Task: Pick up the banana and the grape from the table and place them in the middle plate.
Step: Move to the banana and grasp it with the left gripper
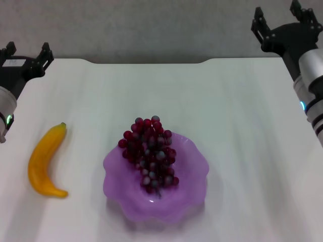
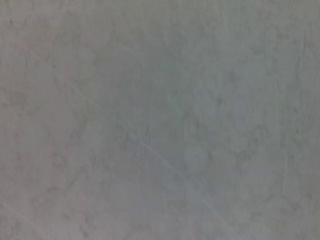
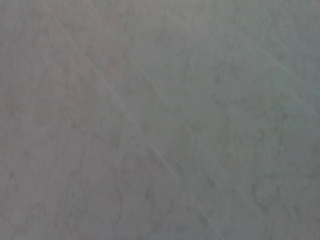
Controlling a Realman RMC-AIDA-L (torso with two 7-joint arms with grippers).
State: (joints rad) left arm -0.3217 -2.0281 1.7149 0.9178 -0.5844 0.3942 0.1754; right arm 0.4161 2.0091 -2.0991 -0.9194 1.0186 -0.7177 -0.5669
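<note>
The purple scalloped middle plate (image 1: 192, 174) sits near the front centre of the white table (image 1: 237, 126). The dark red grape (image 1: 150, 154) bunch lies in it, its upper end resting over the far rim. The yellow banana (image 1: 44, 161) lies on the table to the plate's left, green stem pointing away from me. My left gripper (image 1: 28, 54) is raised at the far left edge, open and holding nothing. High at the far right corner, my right gripper (image 1: 282, 17) is open too, with nothing in it. Both wrist views show only a grey mottled surface.
The table's far edge (image 1: 146, 62) has a notch in the middle. A grey wall stands behind it.
</note>
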